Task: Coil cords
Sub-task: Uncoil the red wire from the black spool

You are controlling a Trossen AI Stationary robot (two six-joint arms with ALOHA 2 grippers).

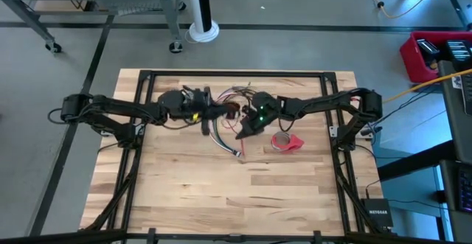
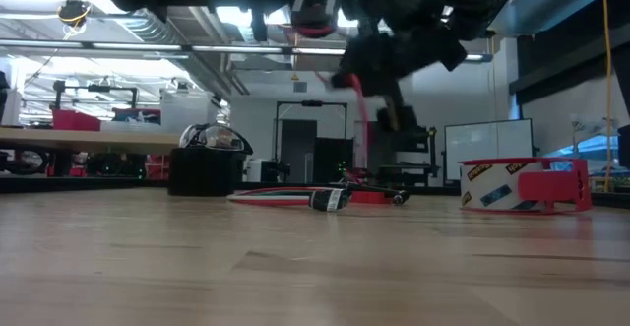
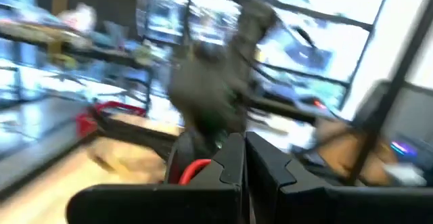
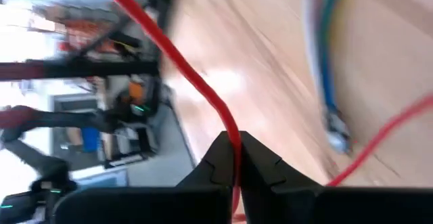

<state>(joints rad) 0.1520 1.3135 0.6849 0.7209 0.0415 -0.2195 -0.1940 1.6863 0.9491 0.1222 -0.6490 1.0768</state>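
A robotics lab: wooden table (image 1: 221, 192), metal racks (image 1: 88, 1), concrete floor (image 1: 295, 8).

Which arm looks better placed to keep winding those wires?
Probably the right: its fingers are shut on a red wire of the bundle trailing across the table.

Red tape roll (image 1: 287, 142) lies flat on the wooden table (image 1: 221, 200) — black dome (image 2: 209, 159) behind.

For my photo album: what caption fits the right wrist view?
The right hand, shut on a thin red wire, lifted above the wooden table where the wire bundle's plug end lies.
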